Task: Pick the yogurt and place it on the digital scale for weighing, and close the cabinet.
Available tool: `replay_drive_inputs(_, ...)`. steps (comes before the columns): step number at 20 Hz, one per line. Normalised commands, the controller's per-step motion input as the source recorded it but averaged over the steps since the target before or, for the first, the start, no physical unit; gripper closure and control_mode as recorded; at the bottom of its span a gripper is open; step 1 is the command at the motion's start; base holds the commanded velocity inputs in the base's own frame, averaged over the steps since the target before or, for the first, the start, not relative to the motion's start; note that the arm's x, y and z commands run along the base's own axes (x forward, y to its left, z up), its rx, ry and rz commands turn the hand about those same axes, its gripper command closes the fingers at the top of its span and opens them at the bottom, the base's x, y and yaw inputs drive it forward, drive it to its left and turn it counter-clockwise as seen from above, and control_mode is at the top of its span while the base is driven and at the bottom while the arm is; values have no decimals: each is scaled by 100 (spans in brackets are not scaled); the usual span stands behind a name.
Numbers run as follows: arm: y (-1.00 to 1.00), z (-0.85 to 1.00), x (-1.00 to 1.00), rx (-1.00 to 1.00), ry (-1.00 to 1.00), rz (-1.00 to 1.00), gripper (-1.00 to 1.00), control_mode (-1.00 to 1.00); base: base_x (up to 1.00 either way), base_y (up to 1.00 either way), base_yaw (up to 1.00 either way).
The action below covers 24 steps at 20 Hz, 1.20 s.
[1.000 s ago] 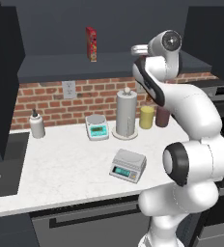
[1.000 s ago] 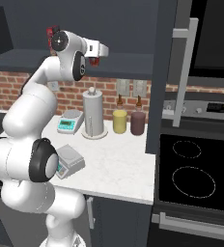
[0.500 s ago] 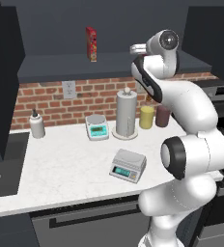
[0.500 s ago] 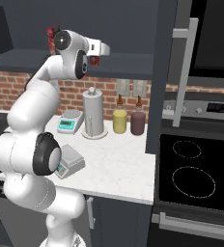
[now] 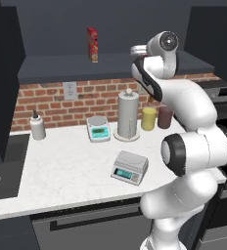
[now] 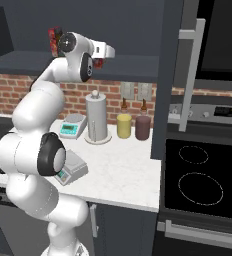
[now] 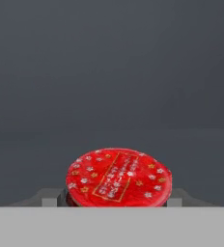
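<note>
Yogurt (image 7: 119,177), a round cup with a glossy red star-printed lid, sits between the gripper (image 7: 118,201) fingers at their tips; whether they clamp it I cannot tell. Smooth dark cabinet (image 7: 112,72) shelf stretches beyond.

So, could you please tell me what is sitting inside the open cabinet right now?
A tall red box stands on the cabinet shelf. The yogurt lies close before the hand, its red top showing; its lower body is hidden, as is the shelf behind the arm.
</note>
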Motion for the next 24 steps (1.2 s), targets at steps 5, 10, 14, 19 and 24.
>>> replay_drive_inputs(5,0,-3,12,0,1,0,100,-100,0,0,0)
replay_drive_inputs(10,0,0,-3,0,1,0,100,-100,0,0,0)
replay_drive_inputs(14,5,1,-51,0,-15,0,100,-100,0,0,0)
replay_drive_inputs(19,6,5,-60,0,-18,0,100,-100,0,0,0)
replay_drive_inputs(24,0,15,-89,0,-25,0,100,-100,0,0,0)
